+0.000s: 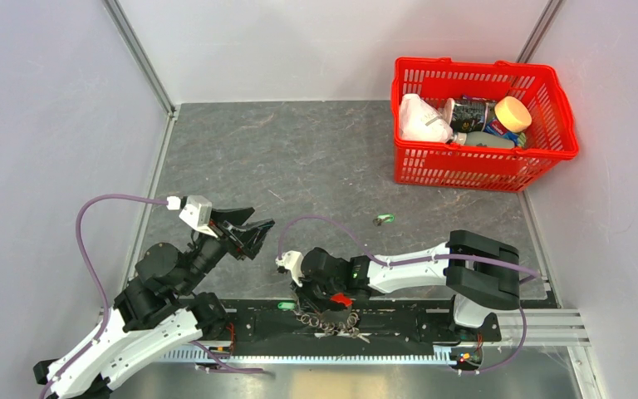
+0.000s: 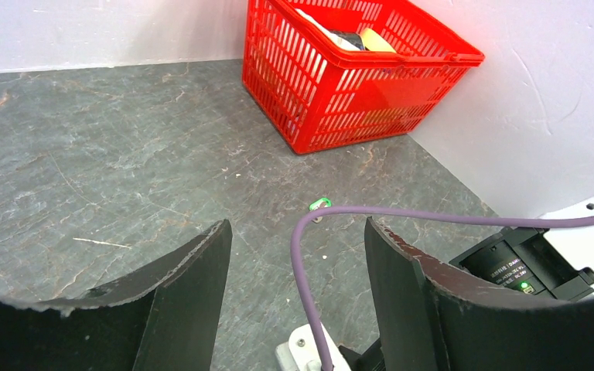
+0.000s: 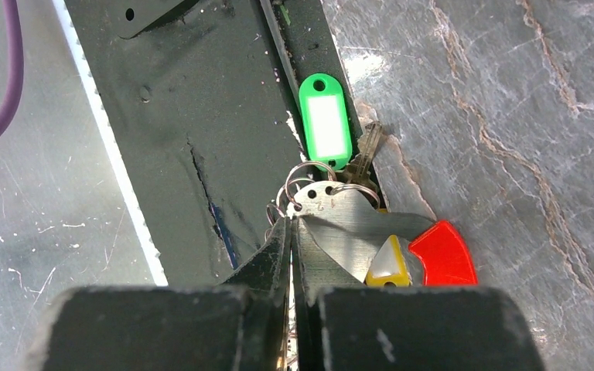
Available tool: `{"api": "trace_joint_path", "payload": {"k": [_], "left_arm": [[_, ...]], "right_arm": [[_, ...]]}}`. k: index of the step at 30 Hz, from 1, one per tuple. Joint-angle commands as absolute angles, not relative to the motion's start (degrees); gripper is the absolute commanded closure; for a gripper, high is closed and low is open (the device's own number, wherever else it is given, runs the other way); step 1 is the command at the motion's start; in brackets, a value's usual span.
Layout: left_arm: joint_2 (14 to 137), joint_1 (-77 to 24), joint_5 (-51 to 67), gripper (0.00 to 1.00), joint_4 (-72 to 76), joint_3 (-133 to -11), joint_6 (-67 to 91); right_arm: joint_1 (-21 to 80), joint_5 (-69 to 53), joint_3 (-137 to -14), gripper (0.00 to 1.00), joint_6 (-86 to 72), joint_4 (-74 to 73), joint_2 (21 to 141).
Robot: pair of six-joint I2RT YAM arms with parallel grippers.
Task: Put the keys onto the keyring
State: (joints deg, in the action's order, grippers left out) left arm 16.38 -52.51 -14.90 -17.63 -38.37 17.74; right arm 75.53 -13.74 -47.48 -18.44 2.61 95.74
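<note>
A bunch of keys [image 3: 366, 148] lies at the table's near edge under my right arm. It has small wire rings [image 3: 309, 182], a green tag [image 3: 326, 124], a yellow tag [image 3: 387, 267] and the keyring's broad silvery plate [image 3: 348, 228]. The keyring's red part [image 3: 442, 253] shows beside them. My right gripper [image 3: 291, 226] is shut, its tips touching the wire rings; whether one is pinched I cannot tell. Another green-tagged key [image 1: 384, 219] lies alone mid-table. My left gripper [image 1: 249, 233] hangs open and empty above the table, left of the bunch [image 1: 332, 320].
A red basket [image 1: 482, 162] with a bottle, a bag and other goods stands at the back right. A black rail [image 1: 407, 320] runs along the near edge under the keys. The right arm's purple cable [image 2: 303, 263] arcs beyond my left fingers.
</note>
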Motion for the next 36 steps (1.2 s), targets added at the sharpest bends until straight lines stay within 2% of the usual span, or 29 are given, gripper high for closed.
{"api": "trace_joint_path", "payload": {"k": [1, 5, 10, 12, 19, 28, 36], "left_arm": [[15.89, -52.60, -15.93, 0.29, -17.14, -38.67, 19.15], [15.82, -52.64, -16.00, 0.29, -17.14, -38.72, 19.01], [15.84, -52.64, -16.09, 0.29, -17.14, -38.68, 19.03], [15.82, -52.65, -16.18, 0.29, -17.14, -38.67, 18.96], [15.83, -52.62, -16.18, 0.29, -17.23, -38.83, 18.88], [15.59, -52.60, -16.60, 0.29, -17.47, -38.85, 18.73], [15.03, -52.65, -16.79, 0.29, -17.49, -38.85, 18.63]], "right_arm": [[75.42, -15.02, -48.08, 0.93, -18.44, 2.55, 96.56], [75.48, -15.52, -48.30, 0.87, -18.52, 2.39, 97.28], [75.47, -16.48, -48.73, 0.85, -18.37, 2.46, 98.03], [75.46, -16.86, -49.05, 0.86, -18.28, 2.12, 98.30], [75.48, -17.46, -49.04, 1.00, -18.14, 1.67, 98.35], [75.41, -16.83, -48.76, 1.00, -18.10, 1.67, 95.60], [74.12, -16.60, -44.54, 1.00, -20.36, 6.12, 86.76]]}}
